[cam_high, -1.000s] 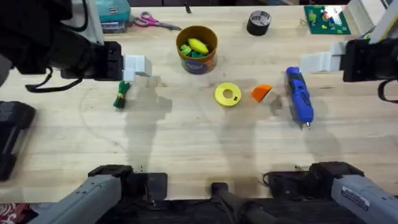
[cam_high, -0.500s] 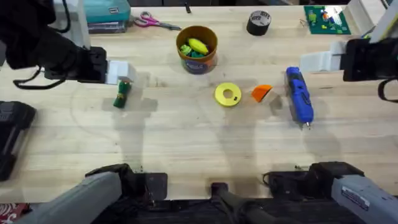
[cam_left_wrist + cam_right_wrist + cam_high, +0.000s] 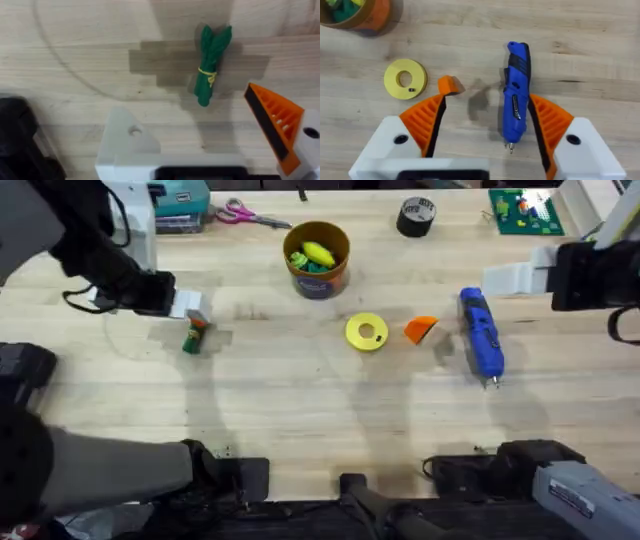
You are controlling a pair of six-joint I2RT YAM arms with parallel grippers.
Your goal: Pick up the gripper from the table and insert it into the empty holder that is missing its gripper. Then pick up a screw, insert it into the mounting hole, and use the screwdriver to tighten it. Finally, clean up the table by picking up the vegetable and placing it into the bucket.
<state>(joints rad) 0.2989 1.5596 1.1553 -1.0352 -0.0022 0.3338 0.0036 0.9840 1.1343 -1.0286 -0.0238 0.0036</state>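
The vegetable [image 3: 193, 335] [image 3: 210, 65], a green bundle with a yellow band, lies at the left of the table. My left gripper [image 3: 188, 307] [image 3: 205, 137] hovers open just beyond it, with one bare white holder [image 3: 127, 142] and one orange-padded finger. The loose orange gripper [image 3: 421, 329] [image 3: 450, 85] rests between a yellow disc [image 3: 367, 332] [image 3: 405, 78] and the blue screwdriver [image 3: 481, 335] [image 3: 516, 95]. A small screw [image 3: 411, 90] sits on the disc. My right gripper [image 3: 507, 278] [image 3: 486, 105] hangs open above the screwdriver. The bucket [image 3: 317, 272] [image 3: 375, 12] stands at the back centre.
The bucket holds a yellow and a green toy piece. Along the far edge are a black tape roll [image 3: 416, 216], scissors [image 3: 245, 215], a teal box [image 3: 175, 198] and a green board [image 3: 525, 210]. A dark object [image 3: 20, 395] lies at the left edge.
My left arm has swung left and nearer, bringing its gripper a little closer to the vegetable. The right arm and the table's objects have not moved.
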